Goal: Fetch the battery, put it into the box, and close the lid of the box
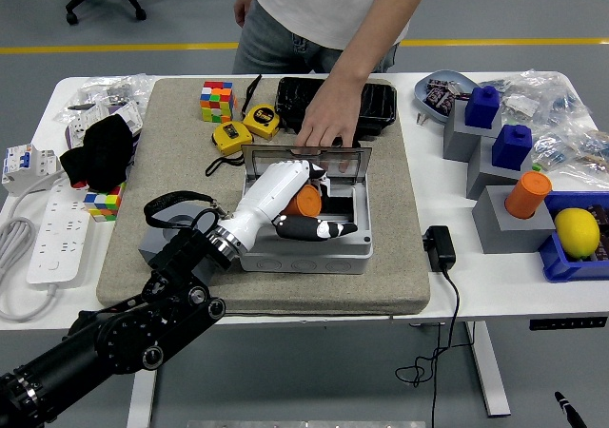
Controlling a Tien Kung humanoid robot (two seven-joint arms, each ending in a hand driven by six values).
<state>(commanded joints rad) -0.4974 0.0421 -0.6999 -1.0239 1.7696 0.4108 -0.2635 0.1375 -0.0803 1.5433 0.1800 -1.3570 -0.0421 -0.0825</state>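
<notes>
My left hand (290, 200) grips the orange battery (305, 203) over the open grey box (309, 241), whose lid (304, 159) a person's hand (326, 119) steadies.

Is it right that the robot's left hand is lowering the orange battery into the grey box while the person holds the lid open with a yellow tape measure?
Not quite. In the head view the person's hand rests bare on the open lid; the yellow tape measures lie untouched on the mat. The rest stands: the left hand holds the orange battery over the grey box.
</notes>
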